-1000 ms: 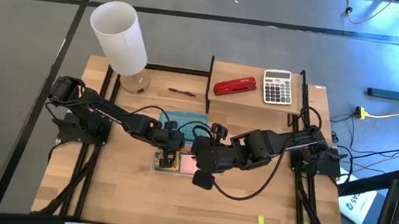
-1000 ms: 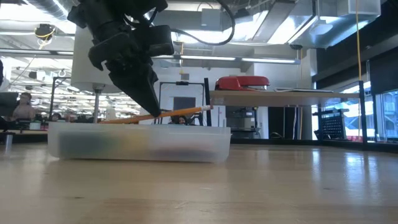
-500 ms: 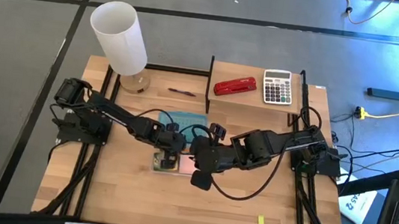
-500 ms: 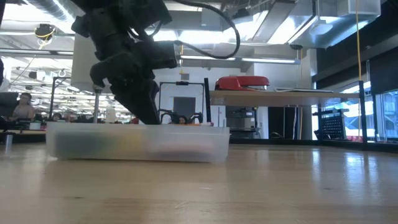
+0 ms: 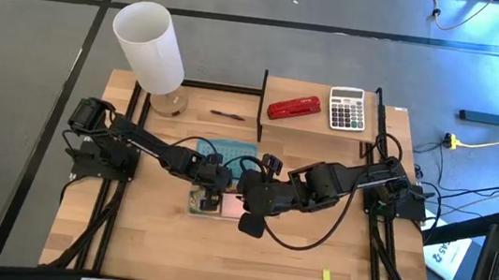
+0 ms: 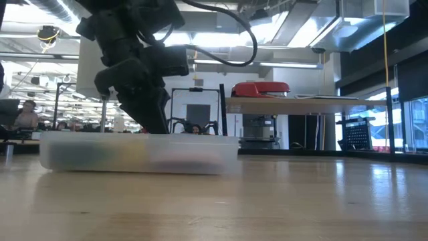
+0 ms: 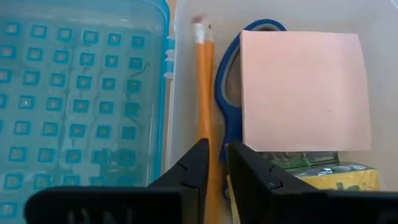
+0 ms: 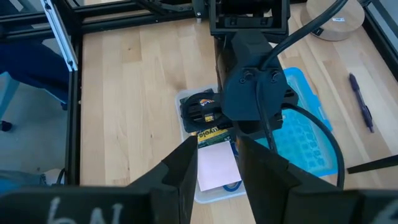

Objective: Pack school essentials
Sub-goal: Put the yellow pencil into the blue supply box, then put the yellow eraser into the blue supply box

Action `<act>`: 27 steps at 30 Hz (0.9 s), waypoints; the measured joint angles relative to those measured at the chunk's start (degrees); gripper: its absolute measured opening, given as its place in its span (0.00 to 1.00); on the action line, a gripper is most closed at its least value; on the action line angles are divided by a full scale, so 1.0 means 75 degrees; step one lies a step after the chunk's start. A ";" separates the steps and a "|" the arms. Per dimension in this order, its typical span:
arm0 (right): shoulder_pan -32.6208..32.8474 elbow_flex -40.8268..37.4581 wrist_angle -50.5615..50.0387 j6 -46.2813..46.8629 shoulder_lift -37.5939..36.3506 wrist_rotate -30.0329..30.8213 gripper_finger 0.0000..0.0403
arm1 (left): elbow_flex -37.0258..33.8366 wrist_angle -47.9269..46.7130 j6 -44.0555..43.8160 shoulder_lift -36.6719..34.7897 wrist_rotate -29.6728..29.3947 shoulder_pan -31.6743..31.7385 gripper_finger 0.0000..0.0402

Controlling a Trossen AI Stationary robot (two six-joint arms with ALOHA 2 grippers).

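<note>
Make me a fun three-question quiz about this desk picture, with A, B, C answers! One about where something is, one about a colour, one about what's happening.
1. Where is the red stapler?
A. on the raised shelf beside the calculator
B. inside the clear box
C. on the floor

2. What colour is the box lid?
A. red
B. blue
C. black

3. What lies between the fingers of the left gripper?
A. the sticky-note pad
B. nothing
C. an orange pencil

Answers:
1 A, the high view shows them side by side on the shelf.
2 B, the left wrist view shows a see-through blue lid.
3 C, the pencil runs between the fingers into the clear box.
</note>
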 joint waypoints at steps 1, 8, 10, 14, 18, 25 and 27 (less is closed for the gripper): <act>0.0001 0.0000 0.0000 -0.0003 0.0000 0.0002 0.30 | 0.0000 -0.0002 0.0000 0.0000 0.0000 0.0000 0.15; 0.0001 0.0000 0.0003 0.0005 0.0000 0.0001 0.30 | 0.0000 -0.0012 0.0000 0.0000 -0.0003 0.0000 0.25; 0.0000 0.0000 0.0003 -0.0003 0.0000 0.0000 0.30 | 0.0000 -0.0011 -0.0003 0.0000 -0.0010 0.0000 0.29; 0.0001 0.0000 0.0003 0.0002 0.0000 0.0003 0.30 | 0.0000 -0.0004 -0.0248 -0.0014 -0.0047 0.0000 0.33; 0.0000 0.0000 0.0014 0.0003 -0.0002 0.0000 0.30 | 0.0000 -0.0015 -0.0438 -0.0281 -0.0044 -0.0033 0.33; -0.0001 0.0000 0.0085 -0.0003 -0.0003 0.0003 0.30 | 0.0000 -0.0476 -0.0589 -0.1149 -0.0031 -0.0150 0.34; 0.0000 0.0000 0.0107 0.0008 -0.0003 0.0000 0.30 | 0.0000 -0.0804 -0.0710 -0.1445 -0.0029 -0.0222 0.33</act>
